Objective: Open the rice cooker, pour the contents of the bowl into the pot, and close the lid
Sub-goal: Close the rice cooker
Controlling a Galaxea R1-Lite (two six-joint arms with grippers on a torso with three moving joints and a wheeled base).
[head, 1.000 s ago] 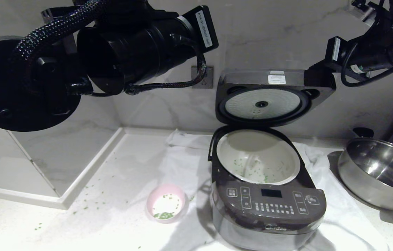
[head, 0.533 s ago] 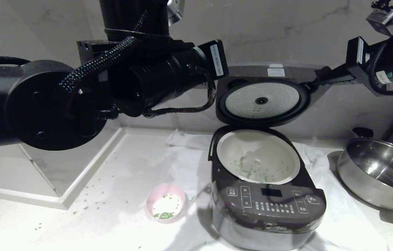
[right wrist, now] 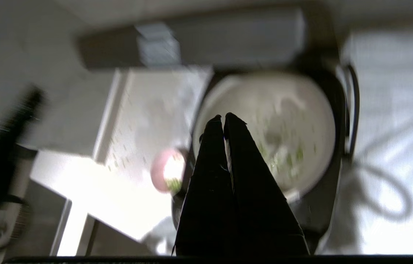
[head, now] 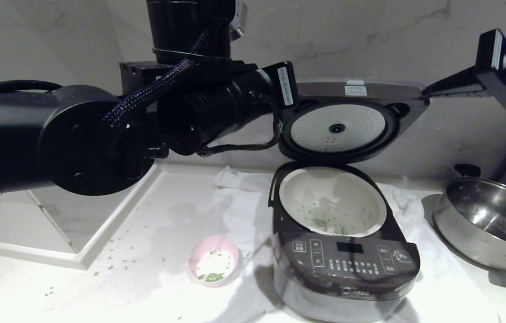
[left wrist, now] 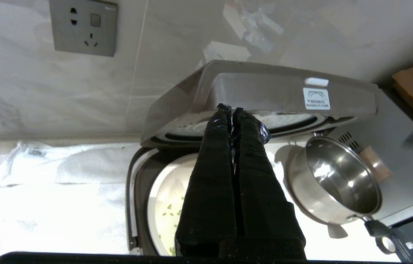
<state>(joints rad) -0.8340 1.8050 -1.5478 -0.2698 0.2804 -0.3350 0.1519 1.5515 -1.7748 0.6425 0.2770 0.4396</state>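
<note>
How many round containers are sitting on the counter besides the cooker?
2: the pink bowl left of the rice cooker, and the steel pan to its right.

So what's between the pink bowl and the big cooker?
Just white cloth with a few green bits on it; the head view shows the bowl beside the rice cooker, not touching it.

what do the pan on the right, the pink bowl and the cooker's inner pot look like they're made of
The pan looks like polished stainless steel: mirror-bright walls throwing sharp reflections. The pale pink bowl has a smooth, softly glossy surface, ceramic or plastic; the look leaves that open. The inner pot shows a matte white, probably coated, finish with no glare, green bits scattered on it.
</note>
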